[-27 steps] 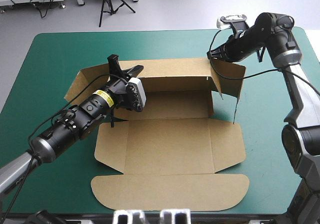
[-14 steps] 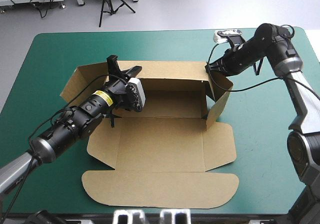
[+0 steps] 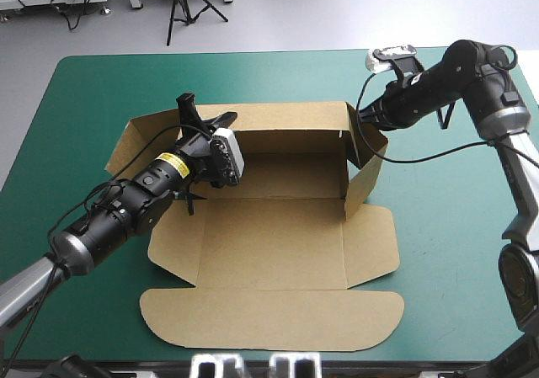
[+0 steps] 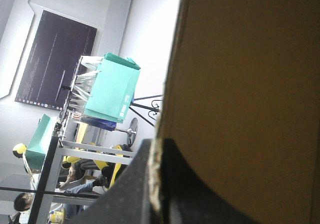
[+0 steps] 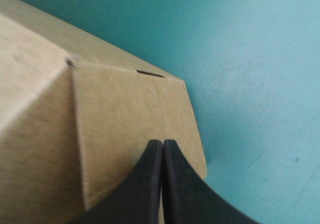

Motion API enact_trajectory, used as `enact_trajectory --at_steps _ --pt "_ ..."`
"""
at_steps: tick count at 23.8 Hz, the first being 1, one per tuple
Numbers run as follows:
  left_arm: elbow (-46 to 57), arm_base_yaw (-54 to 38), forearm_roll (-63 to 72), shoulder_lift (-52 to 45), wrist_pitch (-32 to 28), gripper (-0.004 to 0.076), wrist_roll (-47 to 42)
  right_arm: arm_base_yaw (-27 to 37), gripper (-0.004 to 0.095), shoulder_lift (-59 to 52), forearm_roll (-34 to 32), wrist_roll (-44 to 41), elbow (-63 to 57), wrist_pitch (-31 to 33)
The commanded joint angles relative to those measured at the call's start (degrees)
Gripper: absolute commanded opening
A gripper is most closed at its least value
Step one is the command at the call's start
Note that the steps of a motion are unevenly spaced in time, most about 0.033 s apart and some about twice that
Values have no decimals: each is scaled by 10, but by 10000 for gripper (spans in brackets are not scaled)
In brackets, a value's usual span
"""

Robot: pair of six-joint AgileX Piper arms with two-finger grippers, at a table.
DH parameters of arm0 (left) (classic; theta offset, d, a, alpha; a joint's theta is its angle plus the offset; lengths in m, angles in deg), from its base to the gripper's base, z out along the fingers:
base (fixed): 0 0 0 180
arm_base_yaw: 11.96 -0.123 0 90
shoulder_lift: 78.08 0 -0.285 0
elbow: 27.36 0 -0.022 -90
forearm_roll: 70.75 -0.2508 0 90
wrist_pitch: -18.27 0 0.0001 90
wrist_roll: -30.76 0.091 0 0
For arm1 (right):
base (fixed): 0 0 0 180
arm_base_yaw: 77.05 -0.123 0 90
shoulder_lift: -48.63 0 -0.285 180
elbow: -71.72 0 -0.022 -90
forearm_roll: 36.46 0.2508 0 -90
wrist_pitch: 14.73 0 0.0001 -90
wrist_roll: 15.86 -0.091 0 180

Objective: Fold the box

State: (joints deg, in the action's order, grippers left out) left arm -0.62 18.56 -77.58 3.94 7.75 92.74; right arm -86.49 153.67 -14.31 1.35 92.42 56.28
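Box: the box [image 3: 278, 226] is lying in the middle of the counter [image 3: 101, 83], its base flat and its lid [image 3: 269, 319] spreading flat toward the near edge.
Back wall: the back wall [image 3: 286, 117] is standing upright; I am judging it only half set, with nothing tucked to lock it.
Side flaps: the right flap [image 3: 366, 172] is swinging in across the base, while the left flap [image 3: 139, 138] is splaying outward.
Left pincer: my left pincer [image 4: 156, 151] is pinching the top edge of the back wall near its left end, fingers all but closed with the board between them.
Right pincer: my right pincer [image 5: 162, 146] is closed to a point, gripping nothing, its tip bearing on the outer face of the right flap.
Risk, right: I am only pushing, so the tip could slide off and let the flap spring back out.
Risk, left: if I am pulling unevenly, the wall could slip free or crease off its fold.
Risk, counter: pushing sideways could skid the whole box across the cover.
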Motion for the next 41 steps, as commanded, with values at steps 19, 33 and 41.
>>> enact_trajectory --at_steps 19,33,41 --pt "-21 1 4 -20 -5 -9 10 3 -19 -177 175 265 -315 -251" --pt "-21 48 -1 20 12 -9 11 3 -19 -216 355 536 -434 -360" --pt "-20 48 -1 27 29 -9 35 3 -19 -224 361 571 -444 -366"
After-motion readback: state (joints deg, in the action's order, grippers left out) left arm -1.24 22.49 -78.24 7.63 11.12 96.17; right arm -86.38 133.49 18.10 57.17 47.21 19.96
